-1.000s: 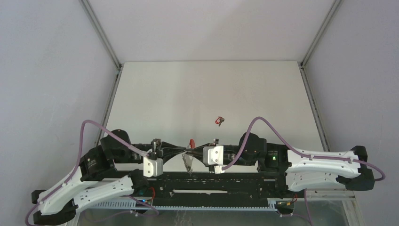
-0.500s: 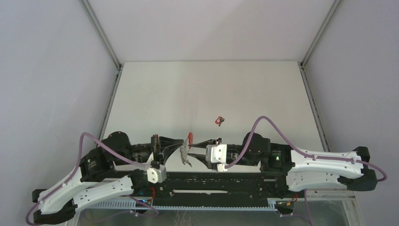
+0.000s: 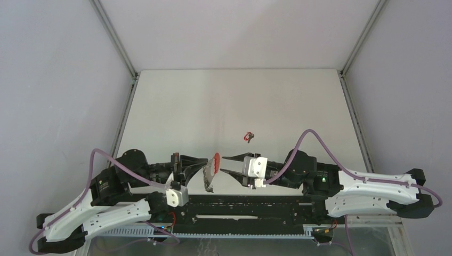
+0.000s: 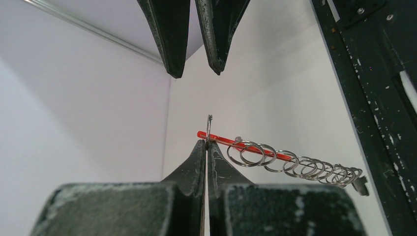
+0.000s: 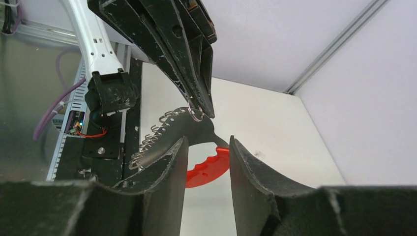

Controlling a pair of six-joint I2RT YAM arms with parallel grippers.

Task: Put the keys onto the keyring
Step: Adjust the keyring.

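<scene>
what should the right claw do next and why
Probably bring the right claw back in to the keyring held by the left claw. The left claw is shut on the keyring, with the red strap and chain of rings hanging from it, while the right claw is open and empty. Whether the small red and dark piece lying alone on the table is a key is too small to tell.

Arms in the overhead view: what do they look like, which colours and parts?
The left arm and right arm each have white shells over black joints and a looping purple cable. The left gripper and right gripper each have a white block behind dark, tapering, scuffed fingers. A small green light glows on the right arm.
</scene>
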